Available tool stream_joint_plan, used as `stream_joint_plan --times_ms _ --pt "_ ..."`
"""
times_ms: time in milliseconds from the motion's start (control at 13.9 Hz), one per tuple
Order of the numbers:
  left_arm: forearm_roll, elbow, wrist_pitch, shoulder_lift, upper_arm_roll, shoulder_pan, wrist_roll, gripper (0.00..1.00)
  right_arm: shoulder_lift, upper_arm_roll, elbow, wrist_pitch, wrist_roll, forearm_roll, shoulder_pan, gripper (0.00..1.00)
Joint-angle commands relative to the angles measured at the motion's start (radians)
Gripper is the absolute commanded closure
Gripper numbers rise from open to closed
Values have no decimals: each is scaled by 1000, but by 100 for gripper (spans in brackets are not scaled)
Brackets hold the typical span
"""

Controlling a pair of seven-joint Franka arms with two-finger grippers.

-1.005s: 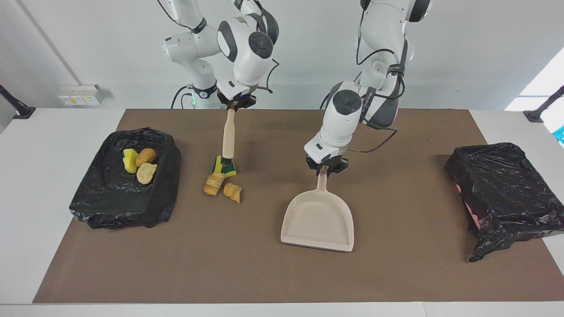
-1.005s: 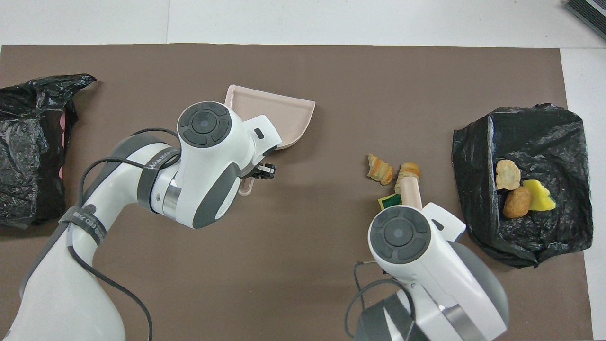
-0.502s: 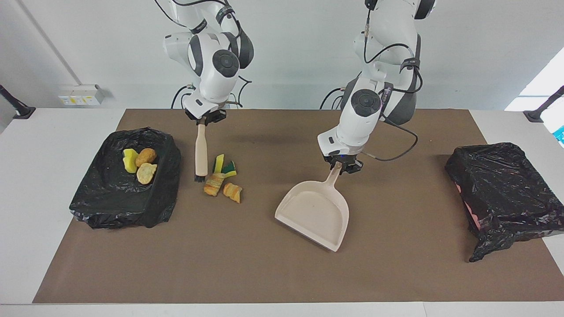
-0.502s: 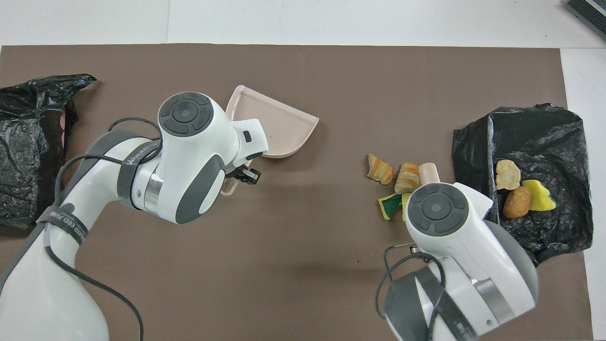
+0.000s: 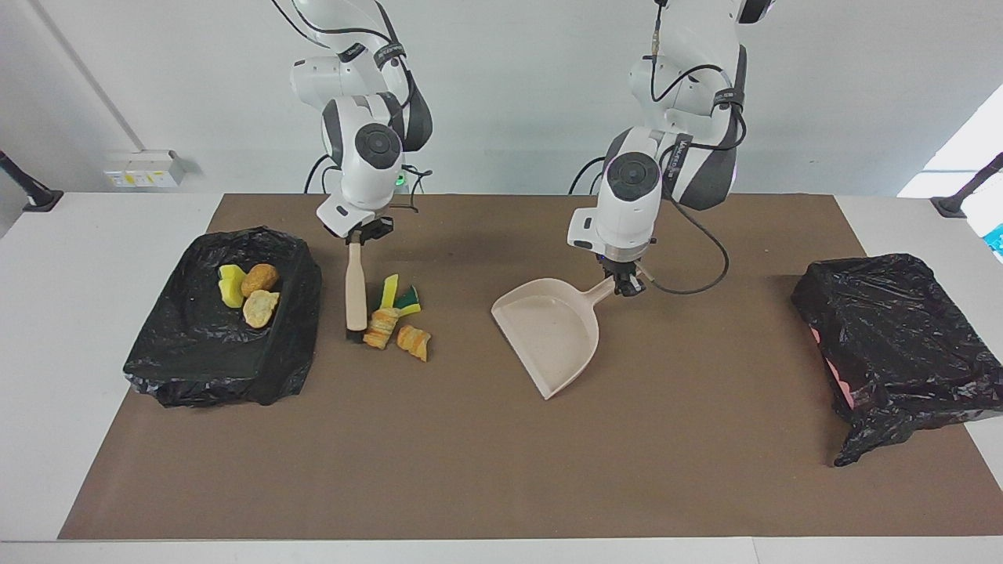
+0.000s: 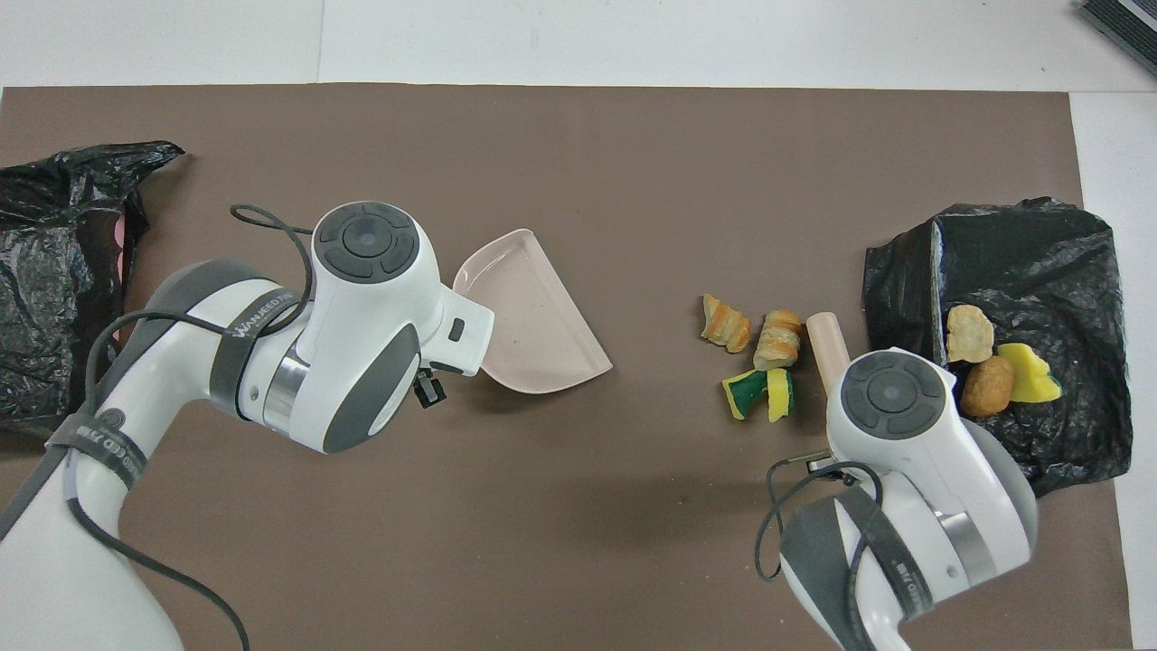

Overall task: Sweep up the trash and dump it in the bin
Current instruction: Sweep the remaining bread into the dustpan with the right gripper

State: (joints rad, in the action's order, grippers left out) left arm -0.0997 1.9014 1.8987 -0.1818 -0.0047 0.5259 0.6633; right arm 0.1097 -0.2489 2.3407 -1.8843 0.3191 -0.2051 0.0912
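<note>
Beige dustpan (image 5: 552, 333), pinched by the left end effector (image 5: 624, 286), faces the trash (image 5: 396, 317) beside the brush (image 5: 356, 294) clamped in the right end effector (image 5: 362, 233); sweeping comes next.

Glossy crinkled black plastic bin liner (image 5: 223, 345); smooth matt dustpan (image 5: 552, 333) (plastic, seemingly); matt brown mat (image 5: 501, 470).

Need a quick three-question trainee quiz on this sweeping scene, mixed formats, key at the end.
1. True or false: the beige plastic dustpan holds trash.
2. Which end effector grips the beige wooden-handled brush: A left, B right?
3. Fill in: loose croissant-like bread pieces and yellow-green sponge bits lie on the brown mat between the brush and the ____.

Key: 1 false; 2 B; 3 dustpan.
</note>
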Motion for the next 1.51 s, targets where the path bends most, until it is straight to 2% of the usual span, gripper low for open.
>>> stream_joint_plan --times_ms 0,215,431,574,789,1005,1148,1292,1364,1435 --pt "-32 168 97 105 8 55 35 100 -18 -6 -6 -21 47 82 66 100" --pt "-32 192 96 122 3 71 47 100 -22 -6 -17 -22 44 150 96 100" --pt "-32 251 99 162 6 112 56 100 -41 -6 -43 -22 41 269 124 100" --pt "-31 266 103 171 3 121 55 100 -64 -6 -57 -48 52 320 180 100" --pt "-31 268 108 173 3 123 52 100 -105 -6 -128 -42 45 459 209 100" --pt "-31 289 152 173 3 118 53 100 -105 -7 -153 -15 2 591 251 100" --pt "-29 289 164 171 3 111 56 100 -82 -6 -181 74 3 596 254 100" --pt "-28 289 177 170 3 109 53 100 -13 9 -207 178 -5 575 236 100" --pt "-26 289 177 168 3 109 53 100 14 11 -218 207 -11 540 202 100" --pt "-26 289 177 168 3 109 52 100 16 8 -233 206 -37 442 184 100"
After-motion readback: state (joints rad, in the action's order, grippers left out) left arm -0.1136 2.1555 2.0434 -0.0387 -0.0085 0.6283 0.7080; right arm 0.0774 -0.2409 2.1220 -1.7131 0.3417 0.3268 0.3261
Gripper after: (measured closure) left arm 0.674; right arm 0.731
